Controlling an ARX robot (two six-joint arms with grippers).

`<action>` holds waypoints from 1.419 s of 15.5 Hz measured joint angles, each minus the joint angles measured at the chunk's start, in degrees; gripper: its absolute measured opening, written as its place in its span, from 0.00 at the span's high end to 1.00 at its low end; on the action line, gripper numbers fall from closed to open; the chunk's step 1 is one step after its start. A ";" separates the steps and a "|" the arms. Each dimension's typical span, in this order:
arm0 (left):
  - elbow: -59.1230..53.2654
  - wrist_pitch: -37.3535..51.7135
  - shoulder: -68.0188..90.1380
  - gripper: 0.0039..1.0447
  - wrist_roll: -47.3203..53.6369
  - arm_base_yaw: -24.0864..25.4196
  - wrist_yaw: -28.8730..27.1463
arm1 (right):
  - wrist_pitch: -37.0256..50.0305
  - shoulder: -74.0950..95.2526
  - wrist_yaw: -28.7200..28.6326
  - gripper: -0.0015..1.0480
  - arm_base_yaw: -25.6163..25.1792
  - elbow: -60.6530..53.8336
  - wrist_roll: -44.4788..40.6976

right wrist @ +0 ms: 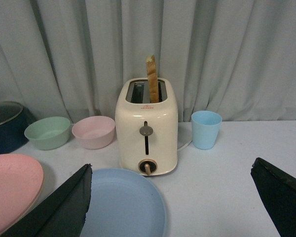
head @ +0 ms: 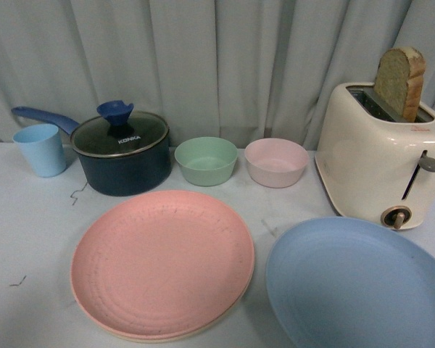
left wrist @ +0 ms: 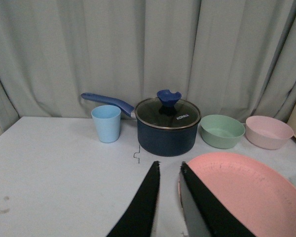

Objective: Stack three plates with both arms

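Nearest to the front camera lie two big plates on the white table [head: 29,239]. At the left side is the pink plate [head: 162,262], and it sits on top of the cream plate [head: 175,338], of which only a thin rim shows under the near edge. At the right side is the blue plate [head: 355,286], flat on the table and alone, just beside the pink one but not touching it. Its near part is cut by the picture edge.

Behind the plates stands a row of things before the grey curtain [head: 225,65]: a blue cup [head: 40,149], a dark pot [head: 123,156] with a glass lid, a green bowl [head: 206,160], a pink bowl [head: 275,162] and a cream toaster [head: 380,163] with a bread slice [head: 400,83] standing up in one slot. The right wrist view shows a second cup [right wrist: 205,129] on the far side of the toaster.

The left gripper [left wrist: 169,165] is well above the table, in its own view at the pink plate's edge. Its two black fingers [left wrist: 143,207] have a narrow gap between them, and in the gap only table shows. One finger shows in front of the plate's rim; it does not touch.

The right gripper [right wrist: 172,164] is spread wide and holds nothing. The blue plate lies between and below its fingers, with the toaster beyond.
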 joint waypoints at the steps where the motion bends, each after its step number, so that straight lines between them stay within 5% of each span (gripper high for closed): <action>1: 0.00 0.09 0.00 0.77 0.00 0.00 0.00 | 0.04 0.00 0.00 0.06 0.00 0.00 0.00; 3: 0.00 0.09 0.00 0.54 0.00 0.00 0.00 | -0.26 0.11 -0.70 0.06 -0.15 0.02 -0.13; 5: 0.00 0.13 0.00 0.30 0.02 0.00 0.02 | 7.82 17.53 -23.19 0.06 -11.78 4.68 -2.58; 6: 0.00 0.09 0.00 0.19 0.04 0.00 0.00 | 17.51 29.07 -26.99 0.06 -11.06 8.74 -1.51; 7: 0.00 0.04 0.00 0.07 0.02 0.00 -0.02 | 25.27 38.80 -26.29 0.06 -8.81 12.20 -0.31; 8: 0.00 0.11 0.00 0.06 0.09 0.00 0.00 | 31.39 52.61 -21.38 0.06 -7.50 16.98 1.60; 13: 0.00 0.09 0.00 0.06 0.09 0.00 0.00 | 21.27 88.65 -3.04 0.06 -5.86 31.45 5.70; 22: 0.00 0.09 0.00 0.06 0.07 0.00 0.00 | 19.10 108.21 5.68 0.06 2.73 38.21 9.33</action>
